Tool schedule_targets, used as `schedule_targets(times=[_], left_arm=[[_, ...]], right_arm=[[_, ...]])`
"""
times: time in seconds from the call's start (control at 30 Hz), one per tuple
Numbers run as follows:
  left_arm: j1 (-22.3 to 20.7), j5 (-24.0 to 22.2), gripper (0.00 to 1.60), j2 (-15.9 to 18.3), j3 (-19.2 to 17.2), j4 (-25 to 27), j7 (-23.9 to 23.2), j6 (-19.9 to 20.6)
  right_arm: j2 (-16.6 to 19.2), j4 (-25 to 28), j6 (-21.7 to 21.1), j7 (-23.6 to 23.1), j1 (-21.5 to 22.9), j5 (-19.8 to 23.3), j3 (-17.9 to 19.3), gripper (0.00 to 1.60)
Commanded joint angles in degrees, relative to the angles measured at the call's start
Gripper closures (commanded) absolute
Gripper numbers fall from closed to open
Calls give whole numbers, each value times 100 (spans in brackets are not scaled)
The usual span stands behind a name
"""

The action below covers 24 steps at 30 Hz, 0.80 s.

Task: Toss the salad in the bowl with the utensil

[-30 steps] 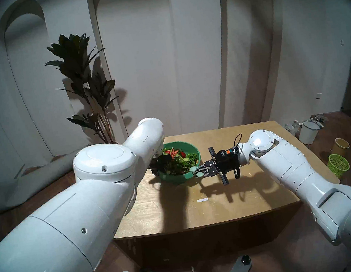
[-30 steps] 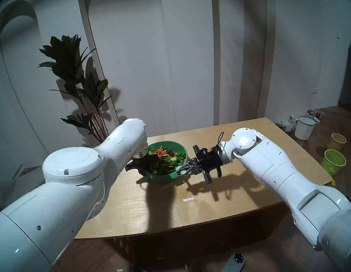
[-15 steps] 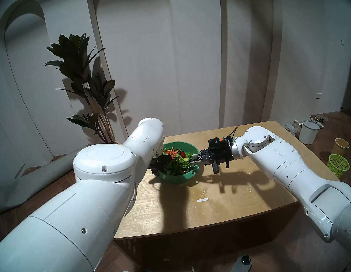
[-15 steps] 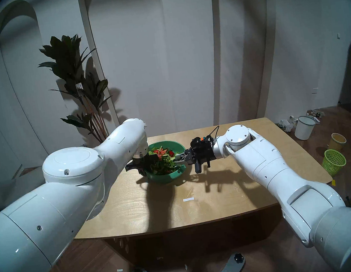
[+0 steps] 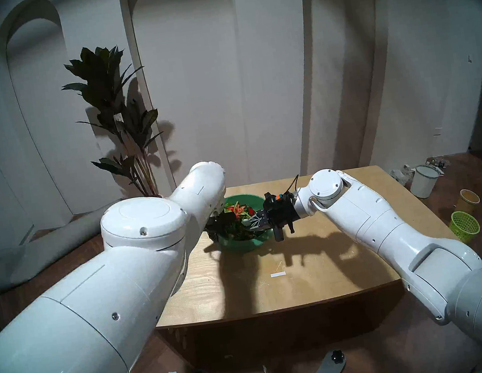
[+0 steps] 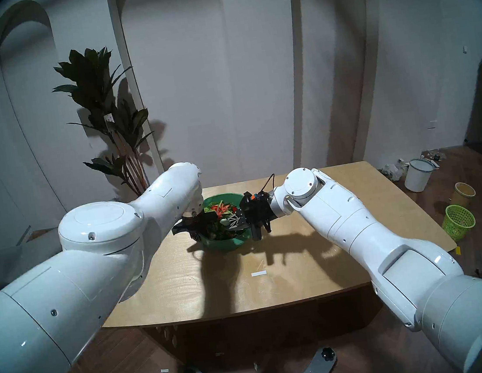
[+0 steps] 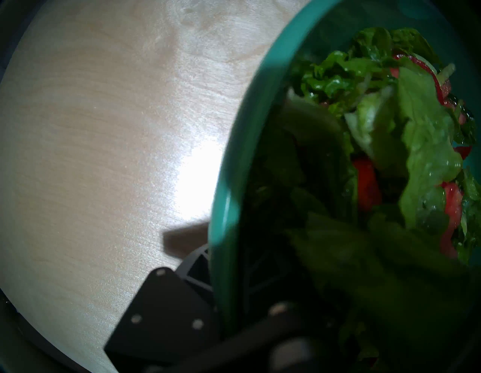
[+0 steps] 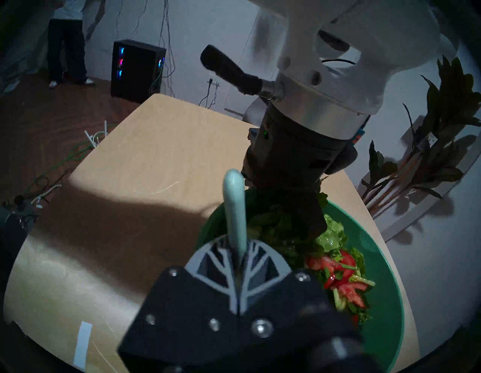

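Note:
The green bowl (image 5: 242, 244) stands on the wooden table (image 5: 307, 282), holding the salad (image 5: 237, 211) of lettuce and red tomato pieces. My left gripper (image 6: 196, 224) is shut on the bowl's left rim (image 7: 226, 208), one finger (image 7: 197, 263) outside the wall. My right gripper (image 5: 252, 221) hangs over the salad's right side, shut on the pale mint utensil (image 8: 234, 208). A rounded end of the utensil sticks out past the fingertips and the rest is hidden. The right wrist view shows the bowl (image 8: 385, 299), the salad (image 8: 338, 271) and my right gripper (image 8: 238, 250).
A white tape strip (image 5: 278, 274) lies on the table in front of the bowl. On the floor to the right stand a lime-green mesh basket (image 5: 463, 225), a yellow cup (image 5: 469, 199) and a white bucket (image 5: 424, 182). A potted plant (image 5: 121, 121) stands behind the table's left.
My right gripper has moved left and away from me with the utensil, from beside the bowl's near right rim to above the salad, and its wrist has rolled. The left arm has stayed still.

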<state>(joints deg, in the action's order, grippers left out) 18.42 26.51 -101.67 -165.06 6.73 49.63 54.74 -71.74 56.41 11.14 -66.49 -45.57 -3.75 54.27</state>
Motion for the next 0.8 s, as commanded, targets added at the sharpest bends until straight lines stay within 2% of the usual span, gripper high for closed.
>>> schedule_targets(times=[0.0, 0.4, 0.77], left_arm=[[224, -13, 160, -44, 6, -50, 81, 26], [221, -11, 160, -44, 6, -51, 73, 26], [217, -10, 160, -44, 6, -51, 68, 26]], right_arm=[[281, 24, 506, 13, 323, -566, -255, 160], [569, 25, 1512, 243, 510, -1514, -684, 160], [534, -272, 2309, 894, 562, -2166, -946, 160]])
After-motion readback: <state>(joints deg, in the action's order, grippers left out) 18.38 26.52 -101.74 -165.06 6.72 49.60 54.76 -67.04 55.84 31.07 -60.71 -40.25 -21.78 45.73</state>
